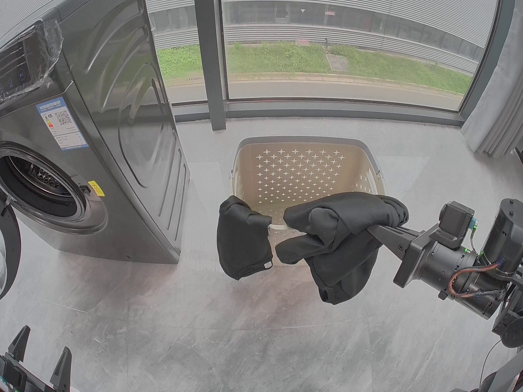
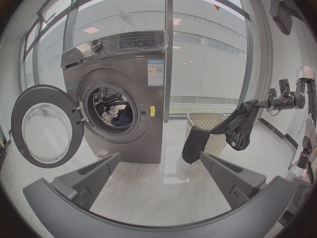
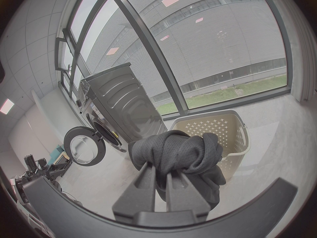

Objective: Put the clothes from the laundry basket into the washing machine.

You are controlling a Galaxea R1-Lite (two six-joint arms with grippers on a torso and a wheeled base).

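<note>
Dark garment (image 1: 338,235) hangs clamped in the right gripper (image 3: 160,175), 1 end seemingly draped over the laundry basket (image 1: 305,141) rim.

We count one washing machine (image 1: 92,137) and one laundry basket (image 1: 305,140). We cannot tell whether the dark clothes (image 1: 338,235) are one piece or two.

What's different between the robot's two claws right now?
The right gripper is shut on a dark garment; the left gripper is open and empty. The right gripper is raised near the laundry basket; the left gripper faces the washing machine, its door open. Both have dark wedge-shaped fingers.
</note>
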